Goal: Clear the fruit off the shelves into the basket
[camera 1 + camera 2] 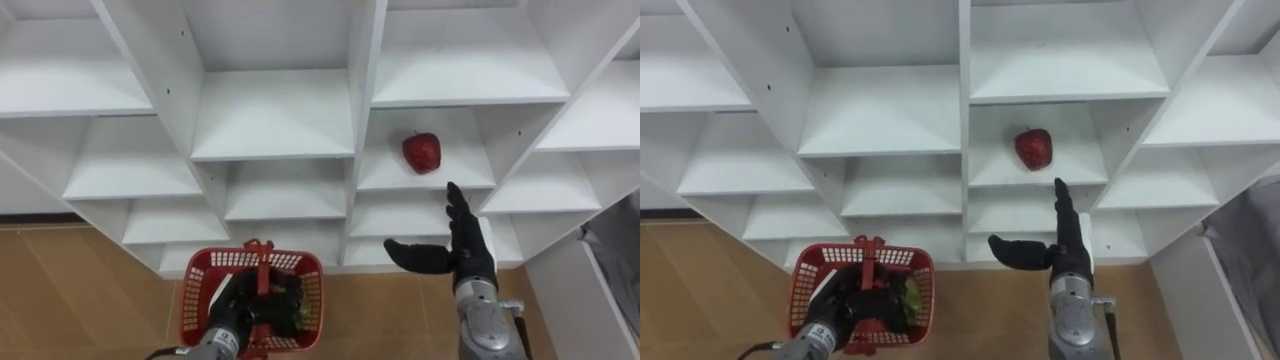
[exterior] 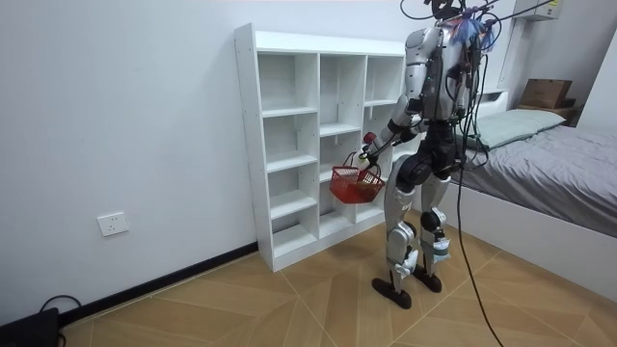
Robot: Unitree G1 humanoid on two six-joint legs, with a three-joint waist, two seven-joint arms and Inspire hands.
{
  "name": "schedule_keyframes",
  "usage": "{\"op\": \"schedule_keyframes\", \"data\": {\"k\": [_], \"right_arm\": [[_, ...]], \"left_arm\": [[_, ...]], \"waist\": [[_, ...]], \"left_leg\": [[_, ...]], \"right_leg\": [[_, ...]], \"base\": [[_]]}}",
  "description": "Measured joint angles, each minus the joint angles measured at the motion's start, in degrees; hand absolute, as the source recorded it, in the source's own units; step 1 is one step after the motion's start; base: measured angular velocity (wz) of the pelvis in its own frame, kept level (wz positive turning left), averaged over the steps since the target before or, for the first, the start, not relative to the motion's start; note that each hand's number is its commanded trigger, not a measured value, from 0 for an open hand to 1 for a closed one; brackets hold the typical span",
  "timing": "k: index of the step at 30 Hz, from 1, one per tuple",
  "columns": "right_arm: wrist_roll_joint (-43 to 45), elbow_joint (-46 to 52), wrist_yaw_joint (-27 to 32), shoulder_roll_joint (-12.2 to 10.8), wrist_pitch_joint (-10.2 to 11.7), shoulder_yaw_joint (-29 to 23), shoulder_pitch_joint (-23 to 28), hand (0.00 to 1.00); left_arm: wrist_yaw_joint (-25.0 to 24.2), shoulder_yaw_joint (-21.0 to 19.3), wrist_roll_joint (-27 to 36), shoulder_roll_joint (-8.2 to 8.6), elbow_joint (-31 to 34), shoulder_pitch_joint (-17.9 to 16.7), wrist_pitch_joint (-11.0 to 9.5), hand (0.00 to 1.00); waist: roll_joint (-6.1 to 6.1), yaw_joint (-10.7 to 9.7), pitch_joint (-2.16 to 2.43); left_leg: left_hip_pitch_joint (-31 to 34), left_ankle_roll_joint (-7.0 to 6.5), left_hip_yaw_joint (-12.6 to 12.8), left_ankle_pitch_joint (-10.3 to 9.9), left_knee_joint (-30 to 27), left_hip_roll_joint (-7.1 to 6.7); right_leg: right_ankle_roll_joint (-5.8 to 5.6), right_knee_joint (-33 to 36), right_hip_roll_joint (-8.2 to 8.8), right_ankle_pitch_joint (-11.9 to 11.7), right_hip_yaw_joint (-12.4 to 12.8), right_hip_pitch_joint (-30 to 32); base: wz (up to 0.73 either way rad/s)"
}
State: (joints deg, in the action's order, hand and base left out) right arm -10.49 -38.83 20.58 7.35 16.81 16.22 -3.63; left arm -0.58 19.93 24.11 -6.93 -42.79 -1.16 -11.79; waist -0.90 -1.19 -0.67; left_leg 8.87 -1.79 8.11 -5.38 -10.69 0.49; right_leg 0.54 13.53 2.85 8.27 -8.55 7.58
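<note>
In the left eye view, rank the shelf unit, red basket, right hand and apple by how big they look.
1. shelf unit, largest
2. red basket
3. right hand, nearer the camera, so its rank is unsure
4. apple, smallest

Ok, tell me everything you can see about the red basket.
The basket is red and looks like plastic, with lattice walls, a solid rim and a red handle standing up across its middle. It hangs upright in front of the lower shelves, clear of the wooden floor. The left hand is curled round the handle and carries it. Inside, something yellow-green shows beside the hand; what it is cannot be told.
</note>
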Motion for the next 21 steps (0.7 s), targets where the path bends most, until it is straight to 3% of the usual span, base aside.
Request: {"op": "schedule_keyframes", "data": {"k": [15, 21], "right_arm": [[-0.03, 0.04, 1.80, 0.16, 0.23, -0.01, 0.33, 0.00], [-0.05, 0.61, 2.38, 2.06, 0.22, -0.04, -1.83, 0.00]], "left_arm": [[0.01, -0.22, 0.32, -0.35, 0.03, -0.12, -0.03, 1.00], [-0.09, -0.44, 0.59, -0.21, -1.46, 0.82, -0.02, 1.00]], "waist": [[-0.31, -0.03, -0.29], [-0.18, 0.19, -0.50]], "left_leg": [[-1.05, 0.23, -0.44, -0.16, 0.32, -0.01], [0.50, 0.11, -0.62, -0.67, -1.05, 0.10]], "right_leg": [[-0.03, -0.93, -0.11, 0.09, -0.38, -1.53], [0.00, -0.76, 0.18, 0.08, -1.75, -0.85]], "base": [[0.01], [0.04]]}}
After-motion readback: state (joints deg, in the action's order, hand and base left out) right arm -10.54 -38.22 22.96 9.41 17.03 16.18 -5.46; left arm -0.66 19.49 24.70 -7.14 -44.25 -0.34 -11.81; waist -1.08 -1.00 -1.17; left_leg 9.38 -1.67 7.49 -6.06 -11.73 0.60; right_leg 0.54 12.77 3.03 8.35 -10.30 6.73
